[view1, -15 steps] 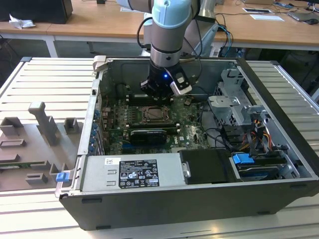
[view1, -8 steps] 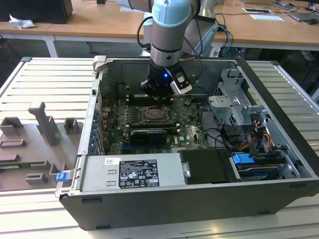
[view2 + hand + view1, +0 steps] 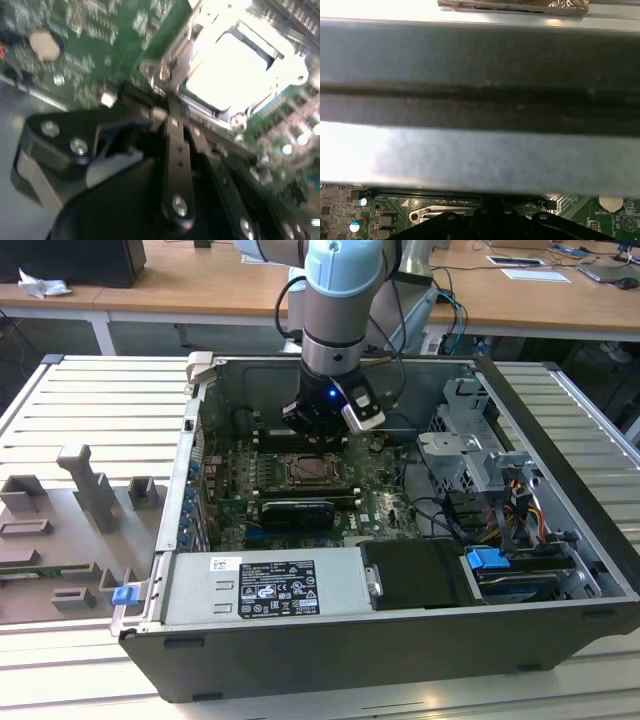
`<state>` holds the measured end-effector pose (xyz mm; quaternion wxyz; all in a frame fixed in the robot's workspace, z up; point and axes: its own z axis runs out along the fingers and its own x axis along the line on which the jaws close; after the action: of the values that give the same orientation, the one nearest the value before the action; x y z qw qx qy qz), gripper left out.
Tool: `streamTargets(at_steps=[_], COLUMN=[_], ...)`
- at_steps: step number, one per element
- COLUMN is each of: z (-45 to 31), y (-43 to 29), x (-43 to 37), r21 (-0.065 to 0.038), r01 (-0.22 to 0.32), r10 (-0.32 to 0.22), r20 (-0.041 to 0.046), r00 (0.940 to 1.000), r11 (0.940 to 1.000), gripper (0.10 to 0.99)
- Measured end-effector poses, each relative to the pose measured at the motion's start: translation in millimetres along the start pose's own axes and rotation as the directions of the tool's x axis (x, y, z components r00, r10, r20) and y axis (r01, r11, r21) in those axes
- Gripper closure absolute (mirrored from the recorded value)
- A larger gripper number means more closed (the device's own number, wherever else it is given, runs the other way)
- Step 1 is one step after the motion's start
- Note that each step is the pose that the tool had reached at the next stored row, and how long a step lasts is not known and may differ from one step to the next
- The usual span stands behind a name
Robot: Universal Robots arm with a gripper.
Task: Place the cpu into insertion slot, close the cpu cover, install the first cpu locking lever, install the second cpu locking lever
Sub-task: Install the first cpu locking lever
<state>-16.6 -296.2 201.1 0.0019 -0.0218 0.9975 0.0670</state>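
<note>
Black fingers [image 3: 177, 150] fill the lower part of the second wrist view. They look pressed together, and I see nothing held between them. The gripper [image 3: 169, 112] points its tip at the middle of the frame, right at the edge of the insertion slot [image 3: 200, 97].

Just past the tip, in the upper right, the cpu [image 3: 232, 70] shines bright and lies flat in the slot. The cpu cover [image 3: 300, 75] looks laid down around it, like a metal frame. I cannot tell if any locking lever is hooked.

The green board [image 3: 100, 50] with tiny parts sits in the upper left, with a round battery [image 3: 44, 44] on it.

In the exterior view the gripper [image 3: 325, 420] hangs low inside the open computer case [image 3: 300, 660], which lies on the slatted counter [image 3: 90, 410].

I think the tip could slip off the thin metal and scrape the board or knock a small part. A hard push could bend the cover. If a lever is not caught, the cover could pop up again.
</note>
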Motion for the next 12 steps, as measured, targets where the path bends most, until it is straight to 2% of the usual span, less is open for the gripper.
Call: streamTargets(at_steps=[4,8,12], z=[-1.0,-12.9,-13.3], y=[0.0,1.6,-1.0], x=[0.1,0.0,0.1], r21=[0.001,0.001,0.001], r01=[0.0,0.0,0.0], r10=[0.0,0.0,0.0], r20=[-0.0004,-0.0003,-0.0002], r00=[1.0,1.0,1.0], r11=[1.0,1.0,1.0], gripper=[0.98,0.98,0.98])
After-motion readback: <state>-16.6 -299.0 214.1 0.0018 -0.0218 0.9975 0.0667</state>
